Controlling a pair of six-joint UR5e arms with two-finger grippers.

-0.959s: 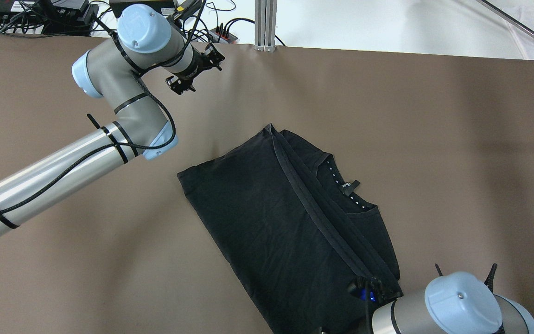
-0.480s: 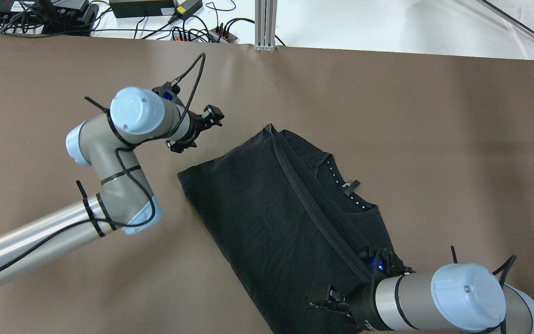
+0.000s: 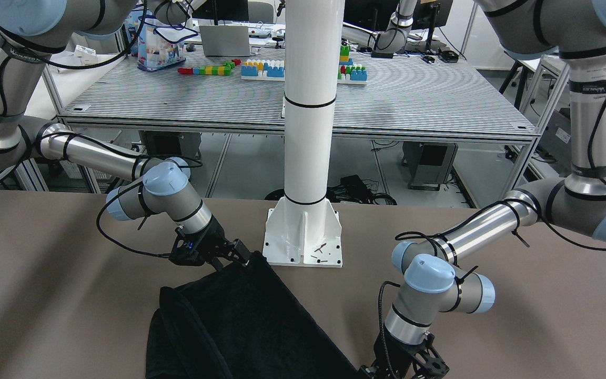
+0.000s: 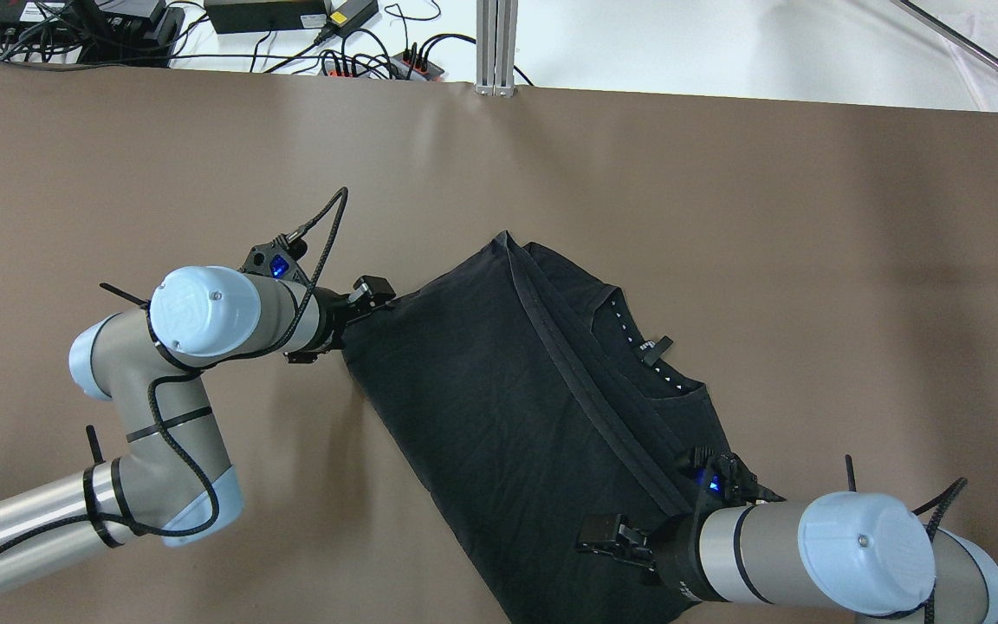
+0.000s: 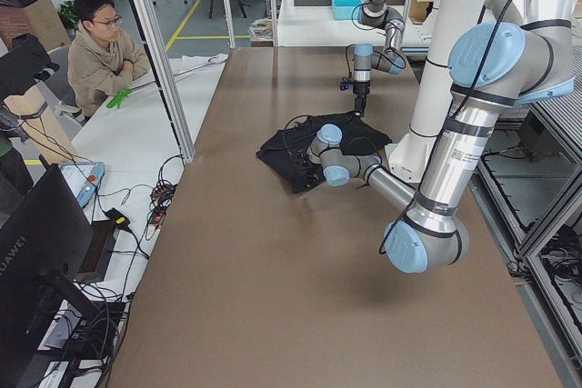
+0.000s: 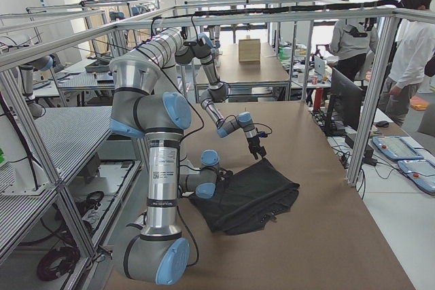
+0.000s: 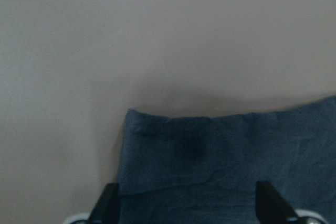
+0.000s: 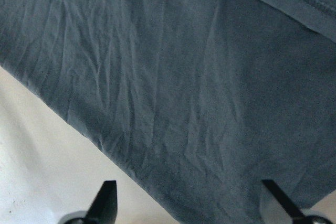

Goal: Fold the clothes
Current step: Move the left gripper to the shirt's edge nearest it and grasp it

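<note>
The black T-shirt lies folded on the brown table, set diagonally near the table's middle. A hem band runs along its length. The neck opening and its label face up on the side toward the robot's right.

Left gripper: positioned at the shirt's corner on the robot's left, low to the table. The left wrist view shows its fingers spread wide, with the cloth corner lying flat between them. No cloth is pinched or lifted. In the overhead view one finger sits at the very edge of the corner; whether it touches the fabric cannot be told.

Right gripper: positioned over the shirt's end nearest the robot, pointing across the cloth toward the robot's left. The right wrist view shows its fingers likewise spread wide. Wrinkled fabric fills the space between them, and the shirt's edge and bare table lie under the finger on that view's left. Nothing is gripped. Contact between the fingertips and the cloth cannot be confirmed from any view.

The shirt lies flat with no part raised.
</note>
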